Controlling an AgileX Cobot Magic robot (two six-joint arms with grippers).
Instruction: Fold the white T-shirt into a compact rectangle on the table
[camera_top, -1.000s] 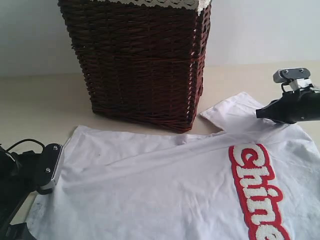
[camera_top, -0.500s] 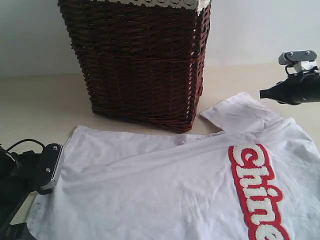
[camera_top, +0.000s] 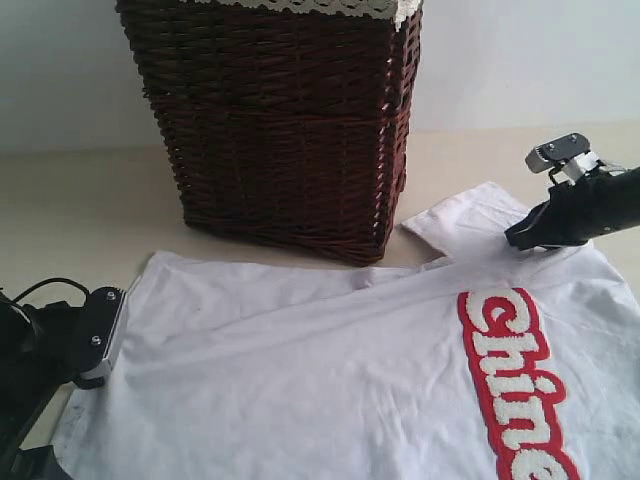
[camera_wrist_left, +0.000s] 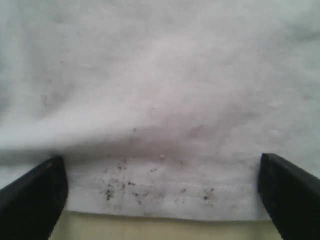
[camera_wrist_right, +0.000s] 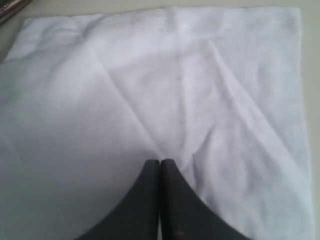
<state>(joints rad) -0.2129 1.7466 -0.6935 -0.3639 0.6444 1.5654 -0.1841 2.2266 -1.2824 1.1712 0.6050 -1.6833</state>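
Shirt: the shirt (camera_top: 330, 370) lies spread flat on the table (camera_top: 80, 200), lettering (camera_top: 515, 380) up, reaching under both pincers. The basket (camera_top: 285, 120) stands just beyond it.
Left pincer: the left pincer (camera_wrist_left: 160, 200) is wide open and empty. The hem (camera_wrist_left: 165, 192) runs across between its jaws, with cloth ahead and a strip of table on its own side.
Right pincer: the right pincer (camera_wrist_right: 160, 170) is shut on nothing. Its tips point down at the root of the sleeve (camera_top: 470, 225), which spreads ahead of it. Contact cannot be told.
Step, as judged: taking hold for the first fold, with no crease made yet.
Doing it well: the left should go low and close on both layers at the hem. The right must open first, then take the sleeve's edge ahead of it, not mid-cloth. Both should lift together, keeping the cloth taut.
Risk: catching one layer only, or dragging the shirt askew.
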